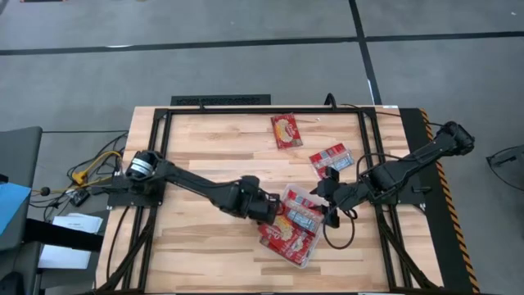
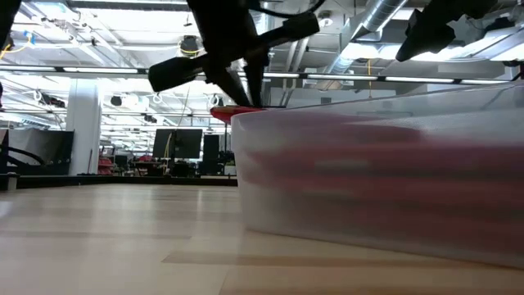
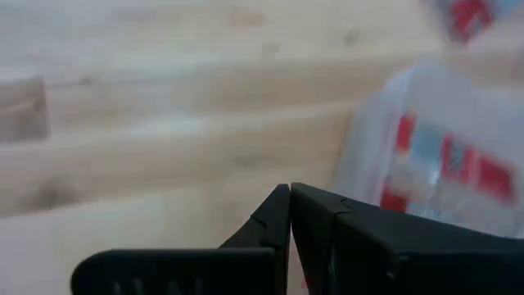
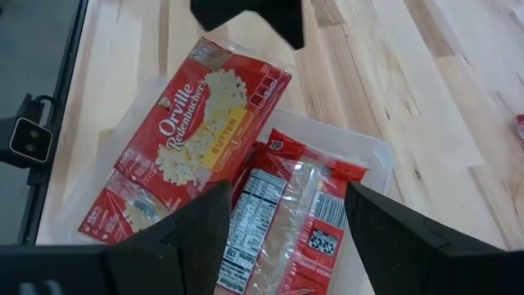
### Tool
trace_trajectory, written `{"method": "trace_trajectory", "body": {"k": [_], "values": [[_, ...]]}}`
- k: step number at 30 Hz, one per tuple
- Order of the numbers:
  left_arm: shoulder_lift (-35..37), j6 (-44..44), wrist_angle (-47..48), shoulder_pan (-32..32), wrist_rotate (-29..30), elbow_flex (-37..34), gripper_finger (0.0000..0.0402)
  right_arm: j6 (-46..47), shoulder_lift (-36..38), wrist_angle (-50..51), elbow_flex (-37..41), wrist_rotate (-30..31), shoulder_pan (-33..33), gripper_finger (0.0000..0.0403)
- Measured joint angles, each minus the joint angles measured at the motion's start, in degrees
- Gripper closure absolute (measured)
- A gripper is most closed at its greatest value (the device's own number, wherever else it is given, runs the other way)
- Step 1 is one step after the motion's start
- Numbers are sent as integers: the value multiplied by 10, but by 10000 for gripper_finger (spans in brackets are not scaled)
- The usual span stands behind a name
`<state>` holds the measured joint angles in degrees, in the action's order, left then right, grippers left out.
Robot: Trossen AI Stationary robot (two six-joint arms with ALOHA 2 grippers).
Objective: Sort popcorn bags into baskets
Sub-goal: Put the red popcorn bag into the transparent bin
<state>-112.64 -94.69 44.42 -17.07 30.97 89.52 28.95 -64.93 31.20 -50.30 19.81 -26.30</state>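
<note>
The clear tray (image 1: 313, 246) sits at the table's middle-right and holds several red popcorn bags (image 4: 286, 213). My left gripper (image 1: 273, 213) is over the tray's left side, shut and empty by a red Orville bag (image 4: 209, 123) that lies slanted over the others. My right gripper (image 4: 286, 238) hovers open above the tray's right side (image 1: 328, 213), touching nothing. Two more bags lie flat on the wood farther back, one (image 1: 286, 129) and one (image 1: 330, 158). My left gripper (image 3: 291, 192) is beside the Orville bag's end edge (image 4: 262, 65), coming from above and pointing down. In the low view that red edge (image 2: 233, 113) stands above the tray's rim. The bag's other end rests on the bags in the tray.
The tray's wall (image 2: 368, 180) fills the right of the low view. Bare wood lies left of and in front of the tray (image 1: 205, 246). A black frame (image 1: 221, 100) runs round the table's edges, and cables lie off the left side (image 1: 90, 172).
</note>
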Motion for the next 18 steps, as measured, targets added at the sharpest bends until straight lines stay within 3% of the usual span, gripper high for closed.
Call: {"method": "trace_trajectory", "body": {"k": [11, 18], "values": [[-36, -8, -65, -24, -80, -1, 401, 1, 0, -1, 0, 0, -12, 138], [-57, -58, -121, -64, -93, 2, 401, 5, 0, -5, 0, 0, -26, 138]]}}
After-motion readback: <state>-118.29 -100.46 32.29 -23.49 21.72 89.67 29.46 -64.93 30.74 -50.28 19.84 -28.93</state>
